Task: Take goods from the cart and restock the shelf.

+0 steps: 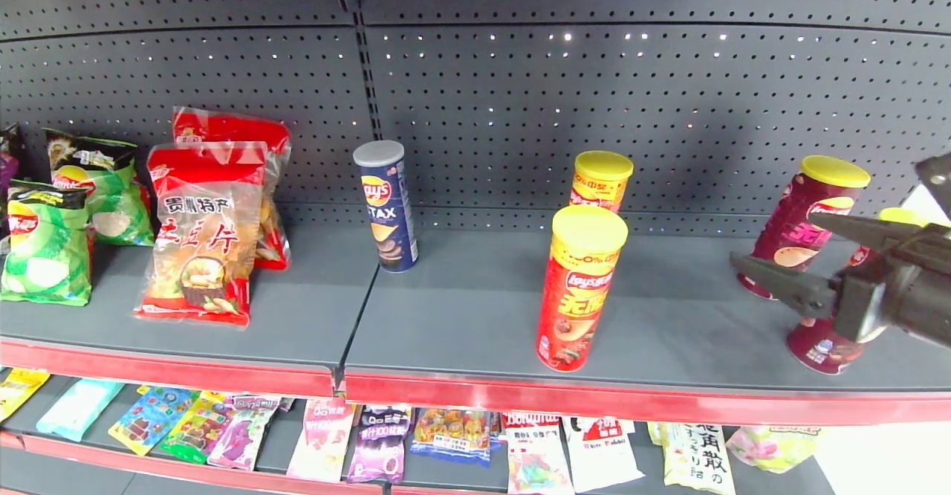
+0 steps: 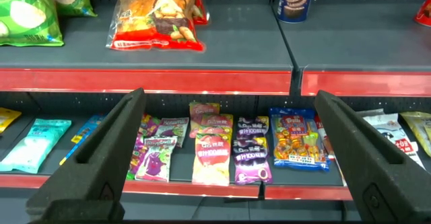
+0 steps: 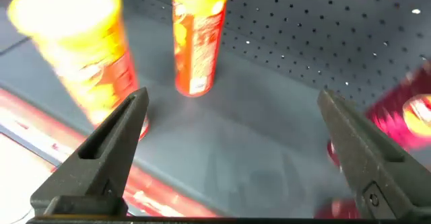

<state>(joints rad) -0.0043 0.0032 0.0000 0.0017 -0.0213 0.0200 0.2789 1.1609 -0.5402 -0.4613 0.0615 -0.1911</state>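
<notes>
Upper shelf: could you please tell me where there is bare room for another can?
Bare deck lies between the blue can and the red cans, and between those and the maroon cans. The left end, with snack bags, is crowded.

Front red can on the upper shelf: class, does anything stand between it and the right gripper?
Nothing visible does. Only bare shelf board lies between the open right gripper and the front red can; the maroon cans stand behind and beside the gripper, away from that gap.
</notes>
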